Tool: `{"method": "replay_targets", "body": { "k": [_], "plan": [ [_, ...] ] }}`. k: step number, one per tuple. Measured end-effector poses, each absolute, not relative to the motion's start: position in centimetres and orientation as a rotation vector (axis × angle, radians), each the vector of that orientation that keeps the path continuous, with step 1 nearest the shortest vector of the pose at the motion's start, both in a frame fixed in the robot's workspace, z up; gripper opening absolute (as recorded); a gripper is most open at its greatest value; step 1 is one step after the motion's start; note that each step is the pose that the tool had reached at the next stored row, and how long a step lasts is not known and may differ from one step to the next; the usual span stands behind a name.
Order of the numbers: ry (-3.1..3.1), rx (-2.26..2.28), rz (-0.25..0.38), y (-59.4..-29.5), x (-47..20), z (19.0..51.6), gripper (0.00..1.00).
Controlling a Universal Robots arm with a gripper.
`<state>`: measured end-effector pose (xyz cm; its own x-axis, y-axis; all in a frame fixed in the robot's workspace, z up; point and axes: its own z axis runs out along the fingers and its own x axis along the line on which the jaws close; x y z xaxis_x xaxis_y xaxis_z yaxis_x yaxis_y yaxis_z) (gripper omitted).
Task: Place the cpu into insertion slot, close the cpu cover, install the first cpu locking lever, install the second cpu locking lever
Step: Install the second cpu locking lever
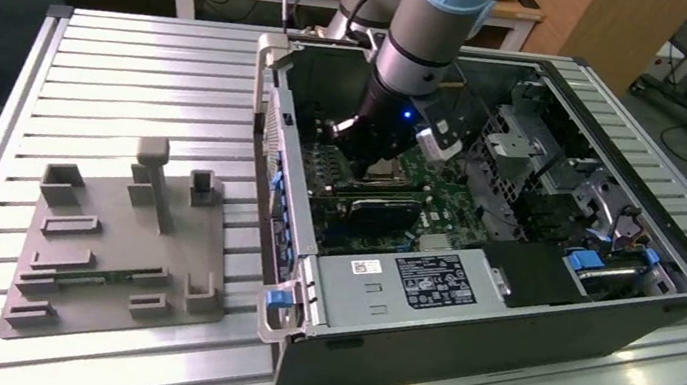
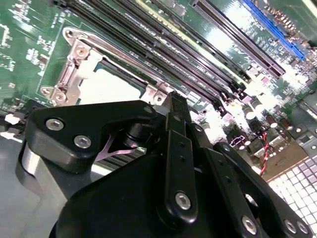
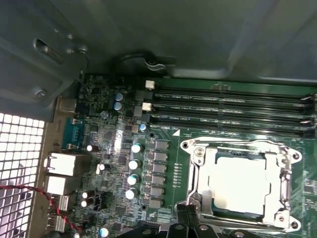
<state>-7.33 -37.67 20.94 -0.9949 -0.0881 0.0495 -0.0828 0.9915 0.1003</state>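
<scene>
Our black gripper (image 2: 171,106) hangs just above the socket; it is shut on nothing. The silver-grey square cpu (image 3: 241,184) lies in the metal-rimmed insertion slot (image 3: 198,171), the thin silvery cpu cover (image 3: 282,171) folded flat around it. In the exterior view the socket sits at twelve o'clock of the black graphics card (image 1: 375,212).

I see the open computer case (image 1: 468,271) on the worktop (image 1: 134,52), with a fixture plate (image 1: 106,250) to the exterior view's left of it. Inside, my hand (image 1: 369,151) hangs just above the insertion slot (image 3: 242,186), where the cpu (image 3: 240,184) sits beside the memory slots (image 3: 228,106).
</scene>
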Motion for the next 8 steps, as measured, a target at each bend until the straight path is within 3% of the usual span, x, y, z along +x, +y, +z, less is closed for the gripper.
{"method": "replay_targets", "body": {
  "k": [8],
  "plan": [
    [-3.084,0.134,-0.152,-37.67,-7.33,20.99,0.11]
  ]
}}
